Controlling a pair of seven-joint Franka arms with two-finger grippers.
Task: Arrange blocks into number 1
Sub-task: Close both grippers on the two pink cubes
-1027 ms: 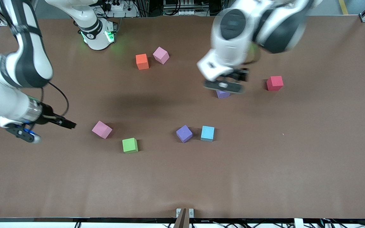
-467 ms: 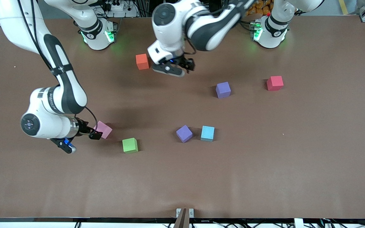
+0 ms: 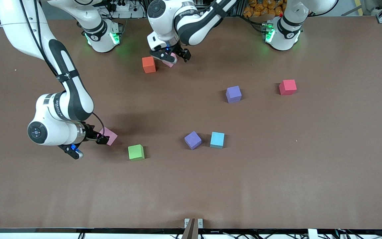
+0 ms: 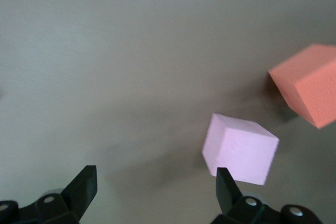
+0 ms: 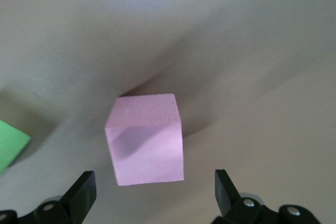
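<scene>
Several foam blocks lie scattered on the brown table. My left gripper (image 3: 172, 55) hangs open low over a pink block (image 3: 170, 61) beside the orange block (image 3: 149, 64). In the left wrist view that pink block (image 4: 240, 148) sits just off one fingertip (image 4: 223, 182), not between the jaws, with the orange block (image 4: 310, 90) next to it. My right gripper (image 3: 100, 137) is open at the second pink block (image 3: 111, 135); this pink block (image 5: 147, 137) lies just ahead of the gripper (image 5: 153, 187), green block (image 5: 10, 145) alongside.
A green block (image 3: 136, 152), a purple block (image 3: 192, 139) and a light blue block (image 3: 217, 139) lie nearer the front camera. Another purple block (image 3: 233, 94) and a red block (image 3: 287, 87) sit toward the left arm's end. The arm bases (image 3: 102, 38) stand along the table's back edge.
The left gripper swung from over the purple block to the pink block beside the orange one and came down. The right gripper closed in on the pink block near the green one.
</scene>
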